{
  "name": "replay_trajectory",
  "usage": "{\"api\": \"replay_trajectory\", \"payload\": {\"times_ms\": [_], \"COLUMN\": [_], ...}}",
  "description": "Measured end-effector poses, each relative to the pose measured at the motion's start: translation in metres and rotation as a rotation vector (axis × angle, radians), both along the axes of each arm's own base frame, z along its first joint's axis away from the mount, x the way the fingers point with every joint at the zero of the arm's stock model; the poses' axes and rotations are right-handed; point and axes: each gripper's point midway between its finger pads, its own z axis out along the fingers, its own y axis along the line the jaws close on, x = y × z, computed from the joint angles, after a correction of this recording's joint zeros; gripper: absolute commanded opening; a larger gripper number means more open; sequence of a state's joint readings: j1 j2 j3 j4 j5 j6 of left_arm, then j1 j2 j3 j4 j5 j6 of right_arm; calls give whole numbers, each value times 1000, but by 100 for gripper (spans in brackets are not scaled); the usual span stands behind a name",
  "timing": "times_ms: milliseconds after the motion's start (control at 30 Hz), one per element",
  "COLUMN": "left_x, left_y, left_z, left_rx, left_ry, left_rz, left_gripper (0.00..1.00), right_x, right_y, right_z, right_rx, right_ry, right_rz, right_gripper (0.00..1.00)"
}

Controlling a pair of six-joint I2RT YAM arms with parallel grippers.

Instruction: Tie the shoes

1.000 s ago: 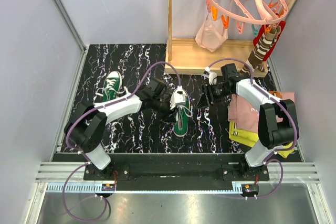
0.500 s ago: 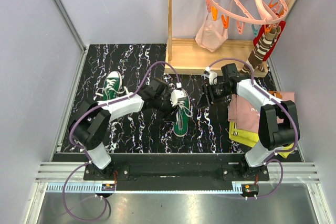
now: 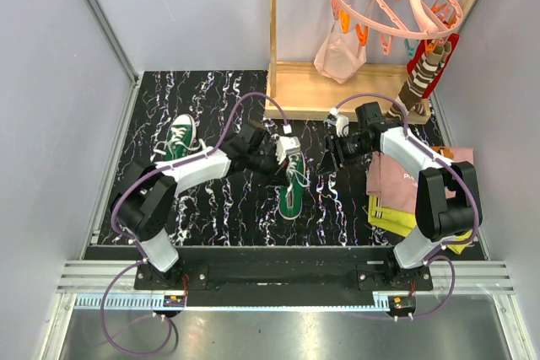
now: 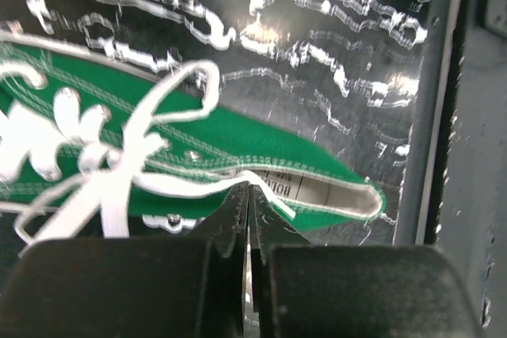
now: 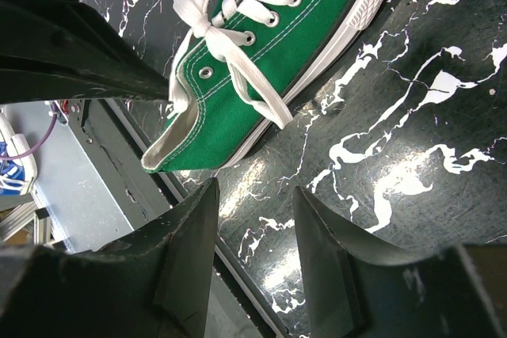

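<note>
The left fingers [image 4: 230, 223] are pressed shut at a lace [image 4: 182, 185] of the sneaker [image 3: 291, 200] in the middle of the worktop [image 3: 219, 208]. The right fingers [image 5: 186, 251] wait half apart and empty. It is better to pull slowly, so the lace does not slip.

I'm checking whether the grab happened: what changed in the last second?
The left gripper slid slightly away from the arm bases over the middle shoe and closed; whether it pinches a lace is unclear. The right gripper, open, and the other shoe stayed put.
</note>
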State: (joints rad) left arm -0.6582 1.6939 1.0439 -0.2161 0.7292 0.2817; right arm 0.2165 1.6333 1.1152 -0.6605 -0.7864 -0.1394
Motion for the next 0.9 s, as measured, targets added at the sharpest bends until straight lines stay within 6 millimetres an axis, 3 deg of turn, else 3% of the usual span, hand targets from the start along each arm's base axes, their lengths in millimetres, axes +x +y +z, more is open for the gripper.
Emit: {"api": "replay_trajectory", "payload": {"times_ms": [233, 367, 467, 567, 600, 700, 733, 800, 900], "left_x": [20, 35, 41, 40, 39, 41, 45, 63, 90], "left_y": [-25, -42, -51, -48, -46, -26, -15, 13, 68], "left_z": [36, 46, 44, 41, 43, 56, 63, 82, 106], "left_rx": [-117, -159, -158, -139, -137, -140, -137, -139, -134], "left_ry": [-31, -44, -50, -60, -61, -62, -61, -68, -81], "left_rz": [27, 38, 31, 21, 21, 66, 101, 199, 375], "left_gripper": [0, 32, 47, 57, 69, 94, 99, 99, 99], "right_x": [0, -1, -1, 0, 0, 1, 1, 2, 3], "right_y": [-1, -2, -3, -5, -6, -8, -8, -11, -17], "right_z": [-1, -2, -3, -2, -2, 2, 4, 7, 18], "right_rx": [-3, -12, -18, -30, -35, -45, -47, -60, -85], "right_ry": [-4, -6, -10, -26, -33, -61, -74, -98, -158], "right_rz": [6, 7, 10, 14, 15, 20, 23, 23, 16], "right_gripper": [50, 55, 59, 64, 68, 78, 91, 100, 100]}}
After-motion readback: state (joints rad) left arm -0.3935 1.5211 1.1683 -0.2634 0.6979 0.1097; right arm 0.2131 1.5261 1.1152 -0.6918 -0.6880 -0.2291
